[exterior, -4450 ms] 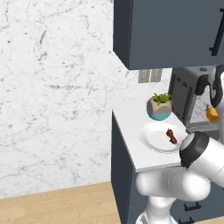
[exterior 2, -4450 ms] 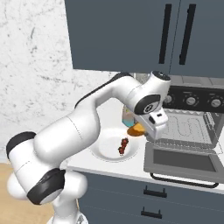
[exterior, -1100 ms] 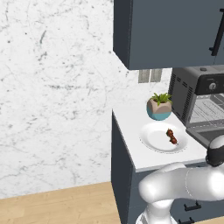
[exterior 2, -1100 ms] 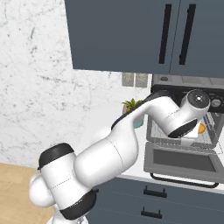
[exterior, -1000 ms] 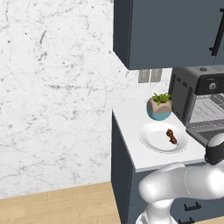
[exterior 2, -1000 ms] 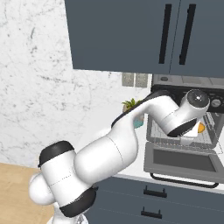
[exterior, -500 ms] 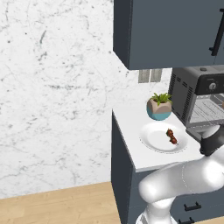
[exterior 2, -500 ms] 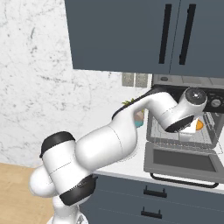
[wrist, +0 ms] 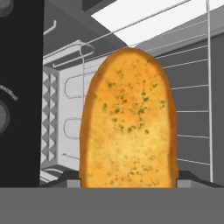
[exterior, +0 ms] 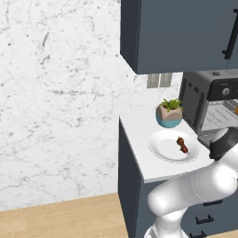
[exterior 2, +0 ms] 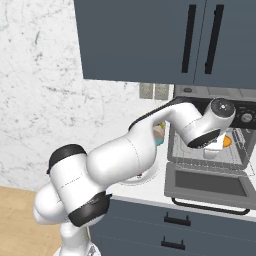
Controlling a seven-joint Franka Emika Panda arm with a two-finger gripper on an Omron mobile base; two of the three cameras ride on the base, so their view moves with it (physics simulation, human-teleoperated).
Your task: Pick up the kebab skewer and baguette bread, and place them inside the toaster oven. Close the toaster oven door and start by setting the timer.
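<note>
The gripper (exterior 2: pixel 216 148) sits at the right of the right base view, inside the mouth of the toaster oven (exterior 2: pixel 210 125). In the hand view the baguette (wrist: pixel 129 120) stands at frame centre, directly between the two finger tips (wrist: pixel 70 179) at the bottom edge. The jaws are spread wide to the loaf's width, one on each side of it; they appear to grip it, though actual contact at the pads is hidden by the loaf. Behind the bread run the silver rack wires (wrist: pixel 192 109) and the oven's grey inner walls.

In the right base view a patch of orange bread shows just right of the hand, above the rack. The oven door (exterior 2: pixel 207 186) lies folded down flat at lower right, its bar handle toward the camera.

In the left base view the kebab skewer (exterior: pixel 182 145) lies on the white plate (exterior: pixel 162 148) at centre right of the frame, on the counter (exterior: pixel 139 153). A potted plant (exterior: pixel 169 113) stands just behind the plate, left of the oven's vented side.
</note>
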